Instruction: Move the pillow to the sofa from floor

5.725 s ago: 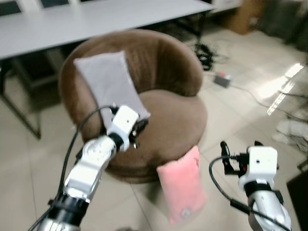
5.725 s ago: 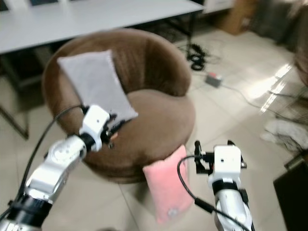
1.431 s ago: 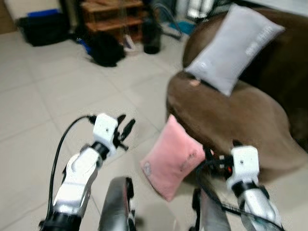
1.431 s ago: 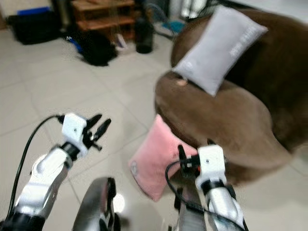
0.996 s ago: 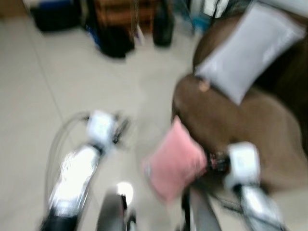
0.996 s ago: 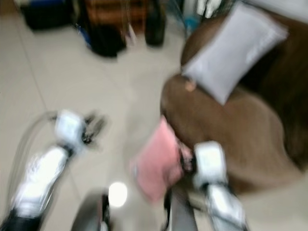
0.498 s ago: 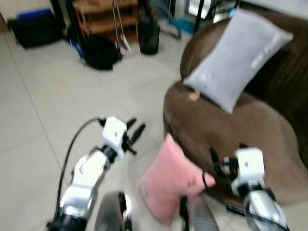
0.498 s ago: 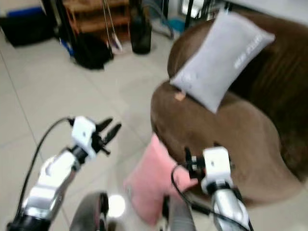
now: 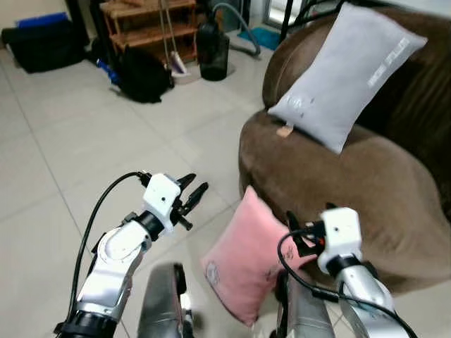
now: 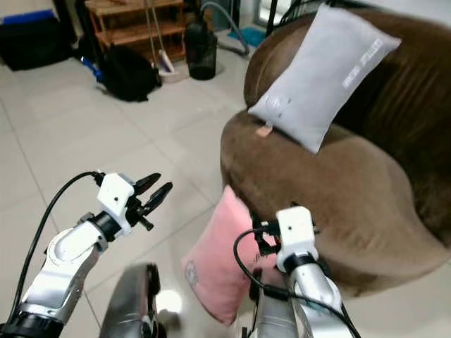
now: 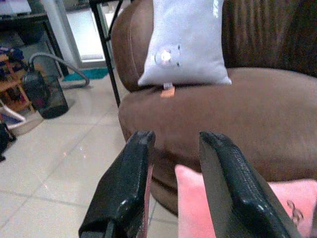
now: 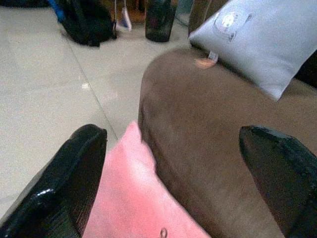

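A pink pillow [image 9: 246,257] stands on the tiled floor, leaning against the front of the round brown sofa [image 9: 366,183]. A grey pillow [image 9: 345,74] rests on the sofa's seat and back. My right gripper [image 9: 299,236] is open, just above the pink pillow's upper right edge and close to the sofa's front. In the right wrist view its fingers [image 12: 74,183] spread wide with the pink pillow [image 12: 131,193] between them. My left gripper [image 9: 196,186] is open over bare floor, left of the pillow and apart from it.
A black backpack [image 9: 144,74], a wooden shelf [image 9: 144,21], a dark bin [image 9: 213,49] and a hose stand at the back. A black bag [image 9: 46,46] lies far left. Open tiled floor spreads to my left. My legs [image 9: 165,303] show below.
I have walked round the sofa; the view has steadied after blur. My right gripper sits a little closer to the pink pillow's top. Both grippers remain open.
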You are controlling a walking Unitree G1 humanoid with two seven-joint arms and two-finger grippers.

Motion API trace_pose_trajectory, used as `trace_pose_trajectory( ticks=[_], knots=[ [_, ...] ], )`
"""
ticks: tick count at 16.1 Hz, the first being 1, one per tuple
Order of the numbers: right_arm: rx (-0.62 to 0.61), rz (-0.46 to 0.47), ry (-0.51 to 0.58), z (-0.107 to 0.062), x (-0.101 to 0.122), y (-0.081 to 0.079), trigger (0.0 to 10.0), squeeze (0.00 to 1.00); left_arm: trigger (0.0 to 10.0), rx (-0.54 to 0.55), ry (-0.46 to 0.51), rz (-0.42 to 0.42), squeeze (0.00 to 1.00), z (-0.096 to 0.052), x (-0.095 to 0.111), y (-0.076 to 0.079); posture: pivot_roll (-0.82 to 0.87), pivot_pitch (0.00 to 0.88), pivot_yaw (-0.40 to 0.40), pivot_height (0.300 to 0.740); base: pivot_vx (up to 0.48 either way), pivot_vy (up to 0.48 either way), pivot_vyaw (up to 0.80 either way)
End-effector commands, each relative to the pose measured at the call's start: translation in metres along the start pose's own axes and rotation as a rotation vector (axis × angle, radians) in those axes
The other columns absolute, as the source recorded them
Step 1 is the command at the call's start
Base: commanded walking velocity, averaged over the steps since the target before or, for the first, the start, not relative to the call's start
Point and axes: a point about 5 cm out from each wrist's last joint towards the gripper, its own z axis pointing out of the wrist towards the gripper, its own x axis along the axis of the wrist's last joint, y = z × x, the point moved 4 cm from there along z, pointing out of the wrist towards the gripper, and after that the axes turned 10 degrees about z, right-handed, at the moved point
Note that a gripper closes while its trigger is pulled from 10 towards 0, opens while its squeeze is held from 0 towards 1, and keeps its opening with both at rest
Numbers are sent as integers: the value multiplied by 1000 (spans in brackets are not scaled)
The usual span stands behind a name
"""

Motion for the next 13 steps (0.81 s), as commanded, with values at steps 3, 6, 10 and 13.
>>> trace_pose_trajectory(
  ticks=[3, 6, 10, 13],
  knots=[
    [46, 80, -91, 17, -16, -2, 10000, 0, 10000, -5, 9, 25, 0, -6, 2, 0, -33, 98, -24, 500, 0, 0, 0],
    [-3, 146, -179, 38, -40, 3, 10000, 1000, 10000, -8, -18, 17, 0, -17, -2, 1, -5, 136, -33, 500, 0, 0, 0],
    [-182, 359, -264, 53, -65, 16, 10000, 1000, 10000, -123, 11, 44, 0, -25, 14, 8, 78, 209, -20, 500, 0, 0, 0],
    [-317, 527, -214, 65, -63, 30, 10000, 1000, 10000, -199, 40, 34, 0, -31, 31, 3, 116, 270, 53, 500, 0, 0, 0]
  ],
)
